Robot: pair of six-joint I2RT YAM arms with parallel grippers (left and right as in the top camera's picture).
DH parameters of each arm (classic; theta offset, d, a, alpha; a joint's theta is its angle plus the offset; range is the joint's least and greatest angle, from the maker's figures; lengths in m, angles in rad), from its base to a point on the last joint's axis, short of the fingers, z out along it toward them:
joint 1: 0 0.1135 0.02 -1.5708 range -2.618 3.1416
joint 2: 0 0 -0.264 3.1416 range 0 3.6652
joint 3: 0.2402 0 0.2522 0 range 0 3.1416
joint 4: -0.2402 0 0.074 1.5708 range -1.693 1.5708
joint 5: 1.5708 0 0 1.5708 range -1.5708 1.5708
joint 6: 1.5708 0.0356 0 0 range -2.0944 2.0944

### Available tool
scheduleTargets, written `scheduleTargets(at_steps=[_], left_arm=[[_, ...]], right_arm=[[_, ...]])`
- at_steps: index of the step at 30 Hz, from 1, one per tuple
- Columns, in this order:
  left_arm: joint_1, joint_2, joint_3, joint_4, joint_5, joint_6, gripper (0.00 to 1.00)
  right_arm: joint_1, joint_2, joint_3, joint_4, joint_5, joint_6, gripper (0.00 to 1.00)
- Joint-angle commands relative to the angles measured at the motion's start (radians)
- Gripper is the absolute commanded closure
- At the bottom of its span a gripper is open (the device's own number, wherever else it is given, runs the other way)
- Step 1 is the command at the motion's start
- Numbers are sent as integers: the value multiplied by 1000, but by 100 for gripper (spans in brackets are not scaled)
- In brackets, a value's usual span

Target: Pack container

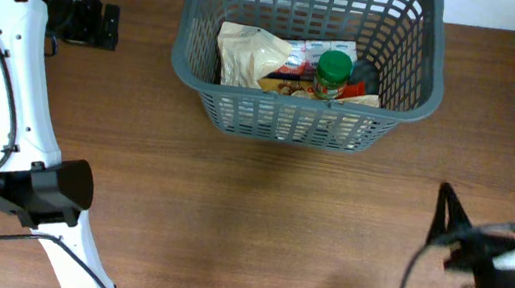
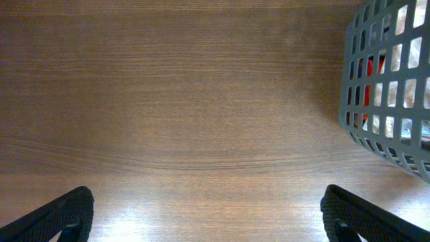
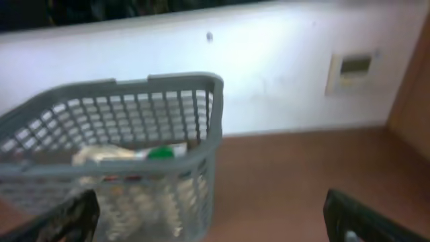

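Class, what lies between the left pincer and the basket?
Only bare wooden table; the left wrist view shows nothing on it from the open left pincer to the basket.

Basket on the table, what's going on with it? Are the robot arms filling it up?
Two robot arms are at the table, but neither is putting anything in the basket. It already holds a pale bag and a jar with a green lid. Right now neither arm is carrying anything: the left gripper and right gripper are both open and apart from the basket.
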Motion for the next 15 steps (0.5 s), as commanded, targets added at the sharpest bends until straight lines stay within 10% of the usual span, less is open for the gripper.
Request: scheduleTargets(at_steps=[1, 15], left_arm=[[3, 8, -5, 0, 7, -9, 1], [3, 8, -5, -1, 7, -9, 1]], right_arm=[[-4, -16, -169, 188, -8, -195, 1], [-2, -308, -768, 610, -43, -243, 1]])
